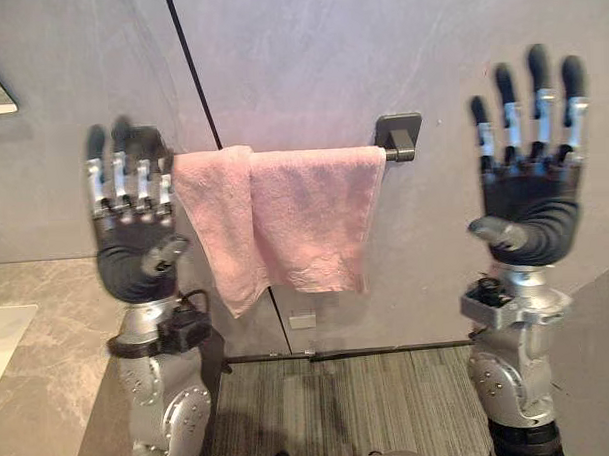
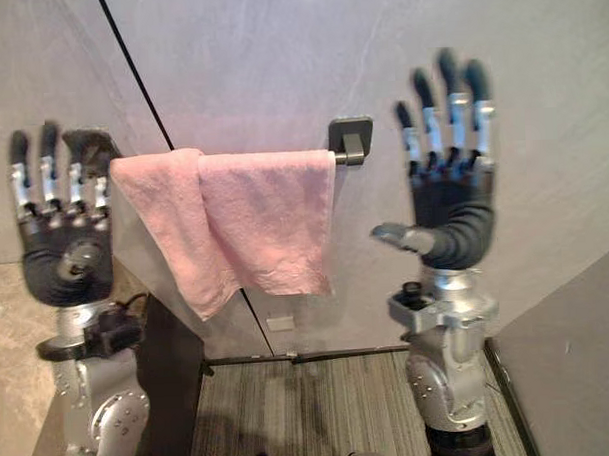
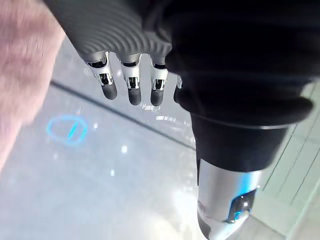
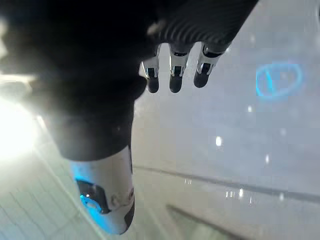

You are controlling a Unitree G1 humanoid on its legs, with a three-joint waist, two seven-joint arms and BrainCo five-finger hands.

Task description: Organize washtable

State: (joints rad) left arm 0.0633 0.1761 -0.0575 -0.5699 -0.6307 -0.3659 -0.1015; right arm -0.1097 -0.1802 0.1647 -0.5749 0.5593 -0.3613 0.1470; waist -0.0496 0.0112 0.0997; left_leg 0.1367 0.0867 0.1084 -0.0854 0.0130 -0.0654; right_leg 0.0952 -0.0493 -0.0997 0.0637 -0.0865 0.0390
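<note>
The marble bench (image 1: 35,397) lay at the lower left. Above its right edge the left hand (image 1: 135,252) stood raised, palm to the camera, fingers (image 1: 120,182) straight and slightly spread, empty, just beside the left end of the pink towel (image 1: 294,218). The towel hung draped over the wall rail (image 1: 398,137), covering it almost to its right end. Right of the rail, the right hand (image 1: 532,215) was raised likewise, fingers straight, spread, empty.

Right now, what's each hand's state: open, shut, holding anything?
Left hand: open, fingers straight, holding nothing.
Right hand: open, fingers straight, holding nothing.
</note>
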